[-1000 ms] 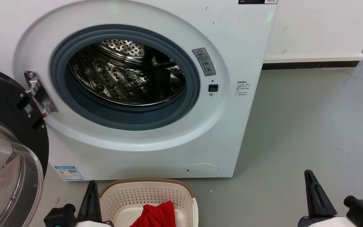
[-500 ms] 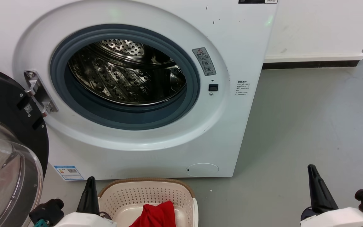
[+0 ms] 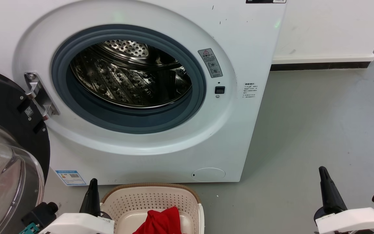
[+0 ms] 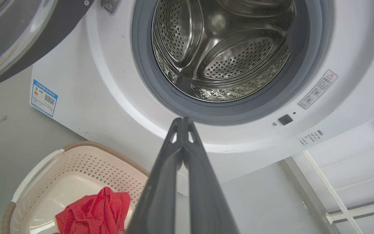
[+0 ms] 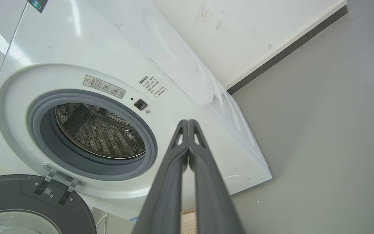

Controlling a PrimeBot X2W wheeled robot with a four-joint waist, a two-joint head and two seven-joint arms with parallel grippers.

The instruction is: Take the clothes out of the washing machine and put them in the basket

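L hand (image 4: 182, 119) closed, slid outward since prev, R hand (image 5: 188, 121) closed, also outward, jersey (image 3: 161, 221) unmoved in basket (image 3: 151, 198)

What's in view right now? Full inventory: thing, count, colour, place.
washing machine: 1, white, back of the scene, against the wall
drum: 1, perforated steel, inside the grey-ringed opening
door: 1, black rim with glass porthole, swung open at the left of the head view
warning sticker: 1, grey, right of the opening
blue label: 1, blue, lower left of the machine's front
basket: 1, cream with brown rim, on the floor before the machine
clothes: 1 garment, red, bunched in the basket
floor: grey
wall: white, dark baseboard
left gripper: 1, dark fingers, shut, beside the basket
right gripper: 1, dark fingers, shut, over bare floor
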